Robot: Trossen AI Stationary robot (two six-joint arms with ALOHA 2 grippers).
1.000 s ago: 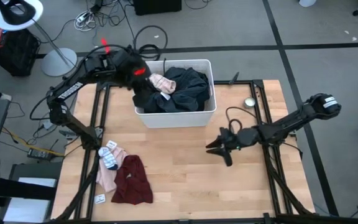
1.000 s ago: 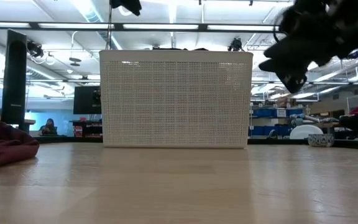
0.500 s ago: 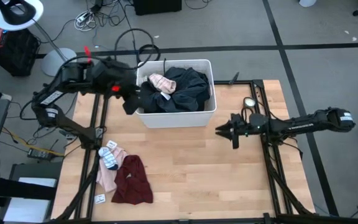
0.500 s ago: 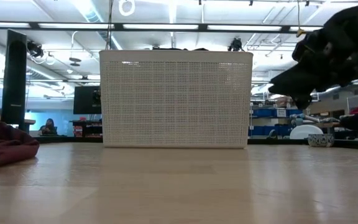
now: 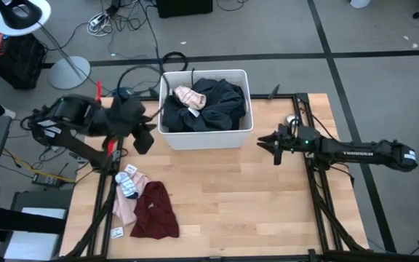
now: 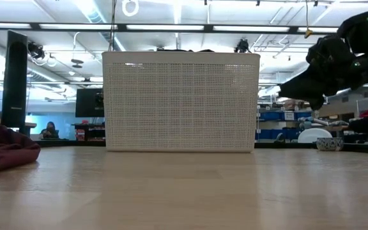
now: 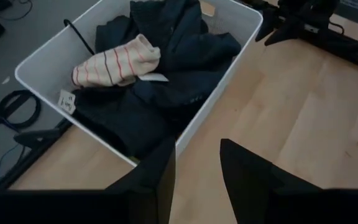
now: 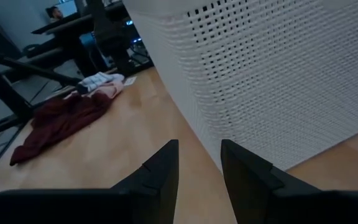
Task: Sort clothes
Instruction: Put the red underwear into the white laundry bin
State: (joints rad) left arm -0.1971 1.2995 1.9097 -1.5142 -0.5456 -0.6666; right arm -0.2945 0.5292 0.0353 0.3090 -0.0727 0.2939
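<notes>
While most of the clothes wait in the white perforated plastic bin (image 5: 167,130), namely the big dark teal garment (image 5: 213,105) with a cream striped sock (image 5: 190,97) lying on top of it, a small sorted heap already sits on the wooden table (image 5: 231,204) near my left side: the maroon garment (image 5: 154,211), a pink piece (image 5: 125,206) beside it and touching it, and a pair of small striped socks (image 5: 127,182) on the pink piece's upper end. I judge that heap marks where sorted items go, well apart from the bin so the two groups do not mix.

My left gripper (image 5: 142,135) hangs just beside the bin's left wall, outside it, fingers (image 7: 148,183) parted with nothing between them (the left wrist view looks down over the rim at the sock and the teal cloth). My right gripper (image 5: 275,149) hovers over bare table just off the bin's right front corner, its fingers (image 8: 160,171) also spread and empty, pointing along the mesh wall toward the maroon heap.

By my reckoning the sort is only partly done; the sock on top looks like the easiest next pick.
</notes>
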